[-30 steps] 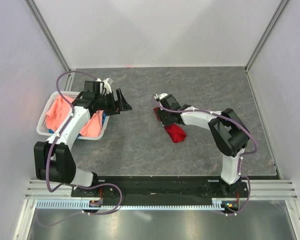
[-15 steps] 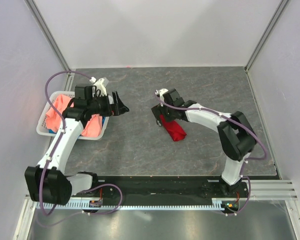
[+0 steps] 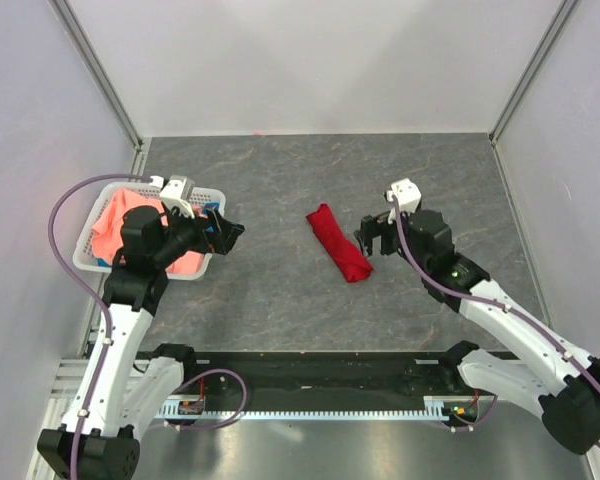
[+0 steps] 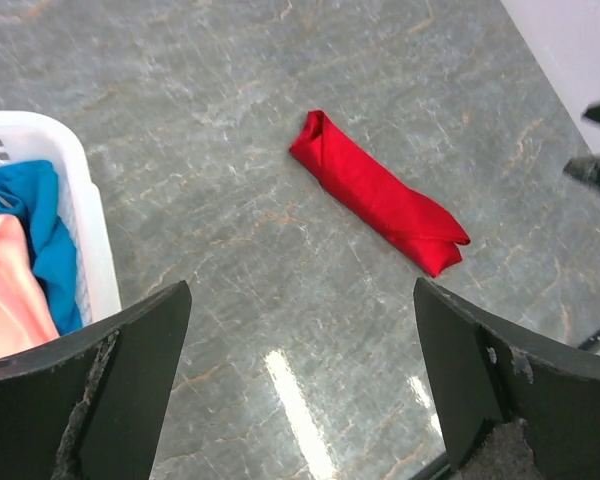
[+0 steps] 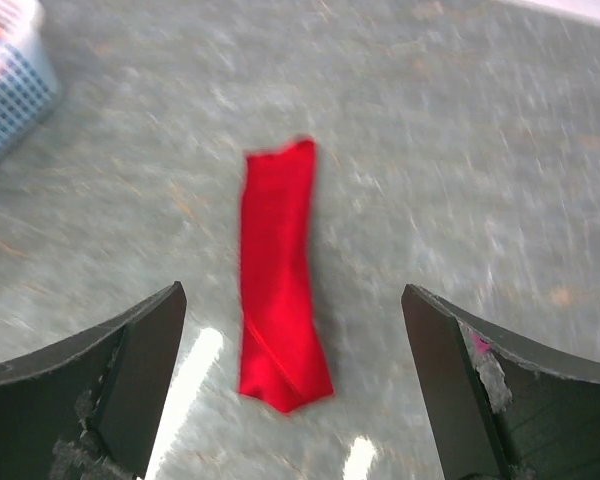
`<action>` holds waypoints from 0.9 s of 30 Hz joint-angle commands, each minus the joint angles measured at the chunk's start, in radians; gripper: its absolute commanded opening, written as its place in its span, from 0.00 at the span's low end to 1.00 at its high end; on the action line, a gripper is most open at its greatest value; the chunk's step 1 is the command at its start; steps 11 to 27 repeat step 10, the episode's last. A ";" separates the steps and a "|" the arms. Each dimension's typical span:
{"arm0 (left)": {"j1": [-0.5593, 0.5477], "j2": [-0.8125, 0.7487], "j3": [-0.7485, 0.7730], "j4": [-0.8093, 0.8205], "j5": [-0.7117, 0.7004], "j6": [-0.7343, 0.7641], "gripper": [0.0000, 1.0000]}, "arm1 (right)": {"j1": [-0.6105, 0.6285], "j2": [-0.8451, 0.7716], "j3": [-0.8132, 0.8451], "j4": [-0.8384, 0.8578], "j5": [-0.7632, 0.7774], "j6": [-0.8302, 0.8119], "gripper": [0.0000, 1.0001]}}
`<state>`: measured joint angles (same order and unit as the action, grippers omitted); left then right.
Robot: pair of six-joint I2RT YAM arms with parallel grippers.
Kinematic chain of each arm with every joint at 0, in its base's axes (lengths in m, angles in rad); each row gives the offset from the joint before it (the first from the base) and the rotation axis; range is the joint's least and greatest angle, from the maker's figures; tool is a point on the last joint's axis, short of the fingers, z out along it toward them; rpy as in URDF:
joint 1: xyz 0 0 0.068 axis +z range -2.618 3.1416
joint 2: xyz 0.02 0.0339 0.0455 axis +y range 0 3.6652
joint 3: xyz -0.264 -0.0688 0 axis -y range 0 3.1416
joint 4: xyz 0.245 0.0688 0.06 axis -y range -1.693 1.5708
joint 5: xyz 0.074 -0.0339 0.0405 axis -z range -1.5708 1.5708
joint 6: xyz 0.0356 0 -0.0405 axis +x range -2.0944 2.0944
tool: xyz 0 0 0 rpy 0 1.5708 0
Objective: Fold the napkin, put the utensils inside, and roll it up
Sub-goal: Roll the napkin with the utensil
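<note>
The deep red napkin (image 3: 339, 243) lies rolled into a narrow bundle in the middle of the table, also seen in the left wrist view (image 4: 378, 193) and the right wrist view (image 5: 278, 282). The utensils are hidden. My right gripper (image 3: 371, 235) hovers open just right of the roll, its fingers apart from the cloth. My left gripper (image 3: 225, 232) stands open at the basket's right side, well left of the roll. Nothing sits between either pair of fingers.
A white basket (image 3: 88, 250) at the left holds a salmon-pink cloth (image 3: 120, 226) and a blue cloth (image 4: 42, 234). White walls with metal corner posts enclose the dark stone-patterned table (image 3: 280, 290). The arm bases stand on the rail along the near edge.
The right gripper opened, let go of the red roll and drew back to the right. The left arm pulled back toward the near edge, its gripper now higher beside the basket.
</note>
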<state>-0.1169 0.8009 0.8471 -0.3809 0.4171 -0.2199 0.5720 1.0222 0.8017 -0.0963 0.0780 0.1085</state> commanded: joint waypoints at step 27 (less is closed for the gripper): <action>0.006 -0.091 -0.074 0.093 -0.040 0.050 1.00 | -0.004 -0.198 -0.262 0.060 0.146 0.063 0.98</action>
